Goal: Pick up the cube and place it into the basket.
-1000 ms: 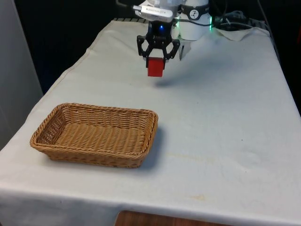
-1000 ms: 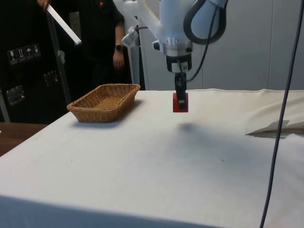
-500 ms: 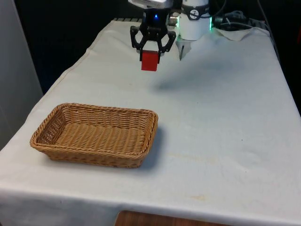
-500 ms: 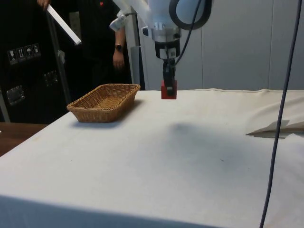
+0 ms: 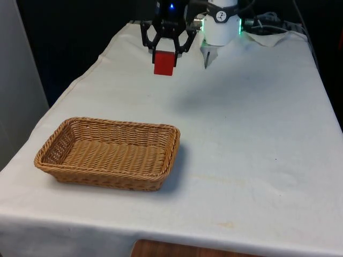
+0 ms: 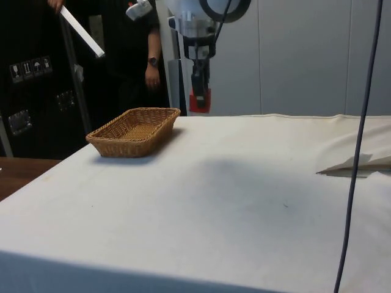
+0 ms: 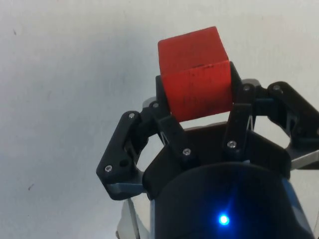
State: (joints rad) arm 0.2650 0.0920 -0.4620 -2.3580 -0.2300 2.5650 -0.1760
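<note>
A red cube [image 5: 164,62] hangs in the air, clamped between the two black fingers of my gripper [image 5: 164,53], well above the white cloth. From the side the cube [image 6: 200,101] sits under the gripper [image 6: 199,93], higher than the basket's rim and just beyond its far end. In the wrist view the cube [image 7: 195,71] is pinched on both sides by the gripper [image 7: 198,97], with bare cloth beneath. The woven wicker basket [image 5: 51,161] rests on the table near the front view's left, empty; its rim [image 6: 133,138] also shows from the side.
A person in dark clothes [image 6: 142,49] stands behind the table beyond the basket, holding a white bar [image 6: 82,32]. A cable [image 6: 359,146] hangs down at the side view's right. Crumpled cloth [image 6: 357,162] lies there on the table.
The gripper has risen with the cube and moved towards the front view's left, closer to the basket's side. The basket has stayed put.
</note>
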